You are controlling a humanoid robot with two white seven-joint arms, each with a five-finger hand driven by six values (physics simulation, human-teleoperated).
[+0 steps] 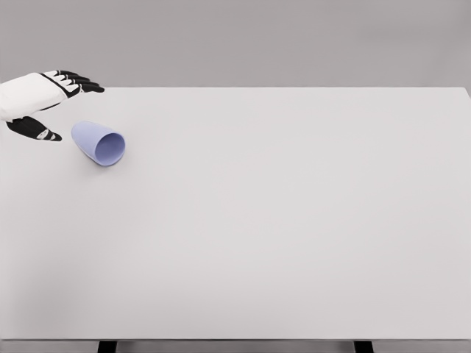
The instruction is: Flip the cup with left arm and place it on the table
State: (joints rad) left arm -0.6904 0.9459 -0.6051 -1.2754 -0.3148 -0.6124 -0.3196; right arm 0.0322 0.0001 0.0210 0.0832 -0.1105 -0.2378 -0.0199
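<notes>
Left hand (45,99) spread wide, holding nothing, w/ cup (99,143) on its side just right of it.

No readable text, labels, brands or numbers anywhere — the cup (99,143), the table (280,220) and the left hand (40,99) are all plain, unmarked surfaces.

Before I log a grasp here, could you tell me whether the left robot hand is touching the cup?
Apart. In the head view a strip of bare table shows between the left robot hand and the cup, which lies on its side; the fingers are spread, holding nothing.
</notes>
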